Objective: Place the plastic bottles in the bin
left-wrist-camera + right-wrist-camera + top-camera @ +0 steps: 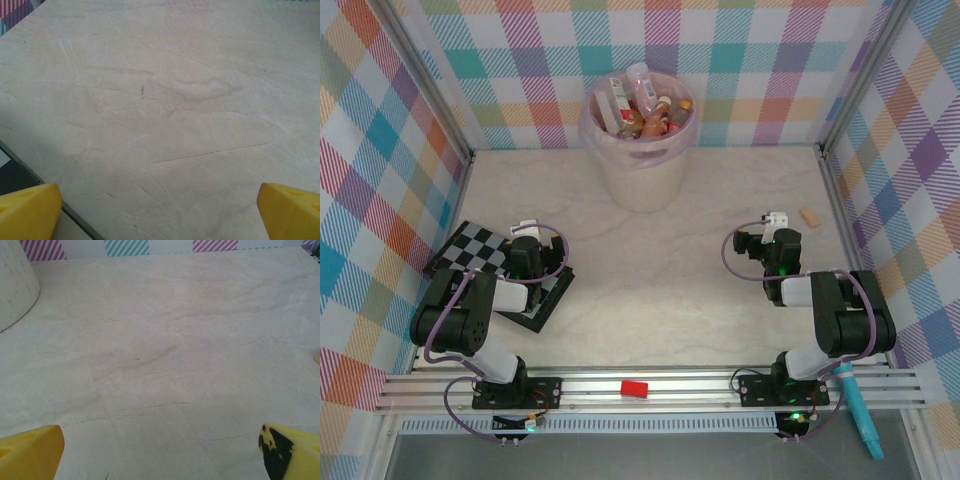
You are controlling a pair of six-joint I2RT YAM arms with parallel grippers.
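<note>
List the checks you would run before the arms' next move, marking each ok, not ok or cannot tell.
1. Plastic bottles lie inside the bin: ok.
2. Bin stands upright: ok.
3. Left pincer open and empty: ok.
4. Right pincer open and empty: ok.
5. Small tan object near the right arm is no bottle: cannot tell.

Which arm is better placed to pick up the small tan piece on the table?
Right. The small tan piece lies beside the open right gripper; the left gripper, also open, is far on the other side.
</note>
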